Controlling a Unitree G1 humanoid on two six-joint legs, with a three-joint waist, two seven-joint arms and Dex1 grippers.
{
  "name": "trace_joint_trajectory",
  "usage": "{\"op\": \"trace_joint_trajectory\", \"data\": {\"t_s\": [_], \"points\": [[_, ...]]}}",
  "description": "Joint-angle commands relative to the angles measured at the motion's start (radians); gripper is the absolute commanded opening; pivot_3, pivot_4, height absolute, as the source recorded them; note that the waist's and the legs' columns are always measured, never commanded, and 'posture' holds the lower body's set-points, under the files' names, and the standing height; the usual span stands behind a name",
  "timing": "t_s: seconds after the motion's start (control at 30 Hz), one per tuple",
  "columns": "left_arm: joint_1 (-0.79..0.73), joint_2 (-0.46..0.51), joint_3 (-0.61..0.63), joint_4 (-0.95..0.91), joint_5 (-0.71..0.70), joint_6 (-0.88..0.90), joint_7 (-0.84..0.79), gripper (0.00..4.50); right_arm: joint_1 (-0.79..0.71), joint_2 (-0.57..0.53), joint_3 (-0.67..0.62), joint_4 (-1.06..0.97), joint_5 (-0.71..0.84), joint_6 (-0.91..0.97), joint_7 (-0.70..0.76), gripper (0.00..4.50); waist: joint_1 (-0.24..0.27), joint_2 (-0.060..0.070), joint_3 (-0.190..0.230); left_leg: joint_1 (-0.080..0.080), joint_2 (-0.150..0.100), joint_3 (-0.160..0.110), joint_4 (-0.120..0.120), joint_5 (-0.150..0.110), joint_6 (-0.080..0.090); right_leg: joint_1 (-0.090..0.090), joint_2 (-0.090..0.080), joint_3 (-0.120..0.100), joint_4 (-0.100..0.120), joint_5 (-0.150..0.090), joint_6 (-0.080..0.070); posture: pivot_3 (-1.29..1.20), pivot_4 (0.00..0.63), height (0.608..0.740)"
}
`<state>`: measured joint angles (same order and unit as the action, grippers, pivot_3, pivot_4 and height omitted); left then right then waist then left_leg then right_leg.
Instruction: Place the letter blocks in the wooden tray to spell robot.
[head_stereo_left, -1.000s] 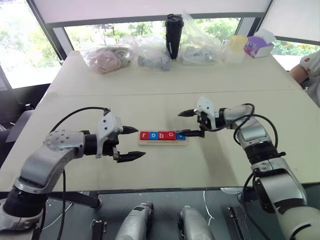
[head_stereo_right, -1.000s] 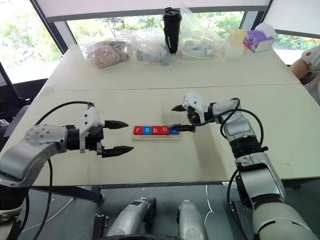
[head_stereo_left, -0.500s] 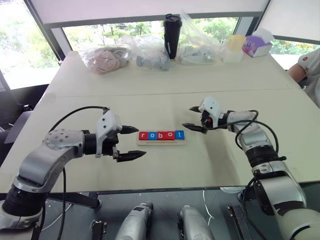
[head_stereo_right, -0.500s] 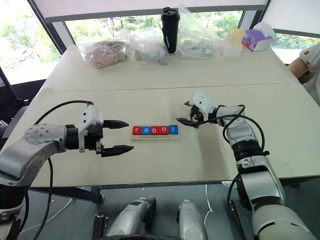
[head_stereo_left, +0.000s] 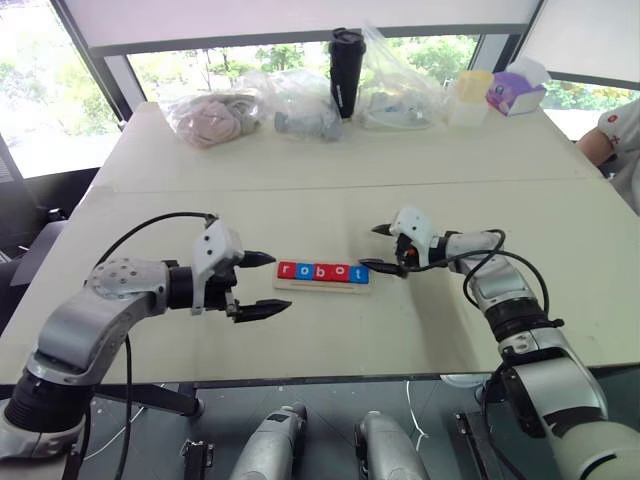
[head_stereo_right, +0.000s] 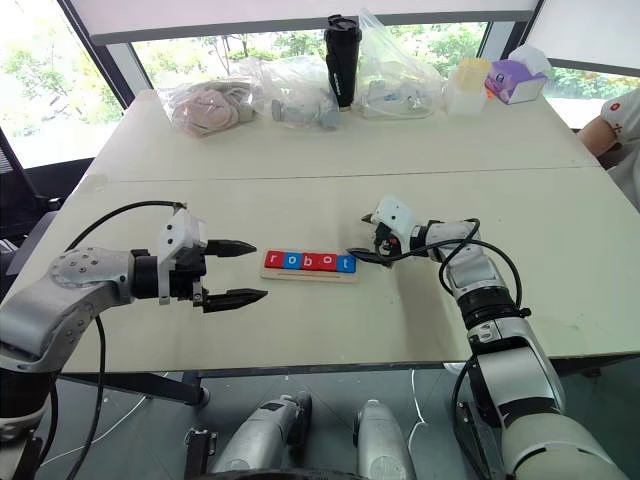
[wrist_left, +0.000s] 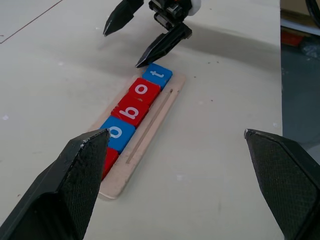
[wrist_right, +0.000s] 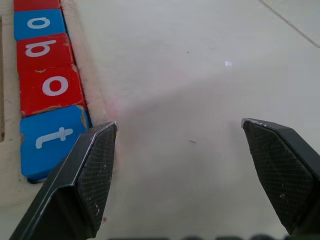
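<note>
1. Pale wood: the wooden tray (head_stereo_left: 323, 283) is lying flat near the middle of the beige worktop (head_stereo_left: 300, 200), its long side running from the robot's left to its right.
2. Five letter blocks (head_stereo_left: 323, 271) are sitting in one row in the tray, touching one another, reading r, o, b, o, t from left to right: red r (head_stereo_left: 288, 270), blue o (head_stereo_left: 306, 271), red b (head_stereo_left: 323, 271), red o (head_stereo_left: 341, 271), blue t (head_stereo_left: 359, 272).
3. The left gripper (head_stereo_left: 263, 285) is hovering just left of the tray's r end, jaws released and spread wide, grasping nothing; its two black fingers are pointing toward the tray.
4. The right gripper (head_stereo_left: 378, 247) is hovering at the tray's t end, jaws released and empty. In the left wrist view its lower finger (wrist_left: 162, 47) is pointing at the t block with its tip just beside that block's edge; whether it is touching cannot be told.
5. At the far edge of the worktop are standing a black tumbler (head_stereo_left: 346, 73), clear plastic bags (head_stereo_left: 250, 108) with contents, a pale yellow lidded container (head_stereo_left: 473, 95) and a purple tissue box (head_stereo_left: 517, 92).
6. A person's arm (head_stereo_left: 615, 140) is resting at the right edge of the worktop.
</note>
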<state>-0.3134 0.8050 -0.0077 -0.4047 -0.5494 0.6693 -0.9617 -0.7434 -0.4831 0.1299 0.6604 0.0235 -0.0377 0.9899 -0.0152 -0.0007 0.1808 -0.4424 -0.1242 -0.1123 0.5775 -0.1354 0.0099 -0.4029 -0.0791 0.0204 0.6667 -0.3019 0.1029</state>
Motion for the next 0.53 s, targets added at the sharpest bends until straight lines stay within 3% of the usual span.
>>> {"op": "trace_joint_trajectory", "data": {"t_s": [0.03, 0.13, 0.3, 0.53], "points": [[0.018, 0.006, 0.074, 0.02, -0.006, -0.018, 0.018, 4.5, -0.018, -0.03, -0.055, -0.042, 0.029, -0.003, -0.024, 4.11, 0.0, 0.0, 0.0, 0.0, 0.0, 0.0, 0.0, 0.0, 0.0, 0.0, 0.0, 0.0, 0.0, 0.0, 0.0, 0.0, 0.15, 0.74], [0.071, 0.024, 0.127, 0.046, 0.004, -0.029, 0.026, 4.5, 0.044, -0.07, -0.092, -0.181, 0.08, 0.102, 0.007, 4.11, 0.001, 0.0, 0.0, 0.0, 0.0, 0.0, 0.0, 0.0, 0.0, 0.0, 0.0, 0.0, 0.0, 0.0, 0.0, 0.0, 0.15, 0.74], [0.213, 0.018, 0.259, 0.027, -0.041, -0.008, 0.053, 4.5, 0.282, -0.187, -0.17, -0.632, 0.256, 0.466, 0.05, 4.11, 0.007, 0.0, 0.0, -0.001, 0.0, 0.0, -0.002, -0.001, 0.002, -0.002, -0.001, 0.0, -0.001, 0.0, 0.0, 0.0, 0.15, 0.74], [0.349, -0.061, 0.354, -0.001, -0.058, -0.006, 0.155, 4.5, 0.52, -0.243, -0.295, -0.966, 0.403, 0.757, -0.055, 4.11, 0.003, 0.001, -0.001, -0.001, 0.0, 0.001, 0.0, -0.003, 0.0, 0.001, -0.002, 0.001, -0.002, -0.003, -0.005, 0.0, 0.15, 0.74]]}}
